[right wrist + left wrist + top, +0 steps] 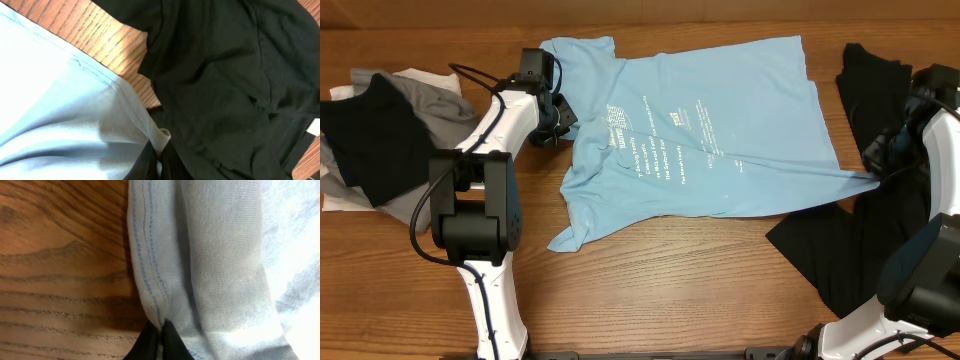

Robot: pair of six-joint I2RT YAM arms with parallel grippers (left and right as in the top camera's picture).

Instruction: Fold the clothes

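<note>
The left gripper (560, 118) sits at the T-shirt's (710, 130) left edge, upper left of centre in the overhead view. Its wrist camera shows the dark fingertips (150, 342) pressed together on the double-stitched hem, with bare wood just left of that edge. The right gripper (876, 168) is at the frame's right side, pinched tight on the shirt's lower right corner. In its wrist view the tips (159, 159) meet around a small tuck of blue cloth.

The light-blue shirt lies spread across the upper middle of the table (660, 290), small white print facing up, with a long crease running from its middle to the held corner. A black garment (860, 250) fills the lower right and lies below the raised right fingers. A pile of clothes (380, 140), black, grey and white, sits at the far left, apart from the shirt. Open wood runs along the bottom middle, between the two arm bases.

The left arm reaches up from the lower left, its forearm slanting toward the shirt. The right arm rises along the right edge, bent inward.
</note>
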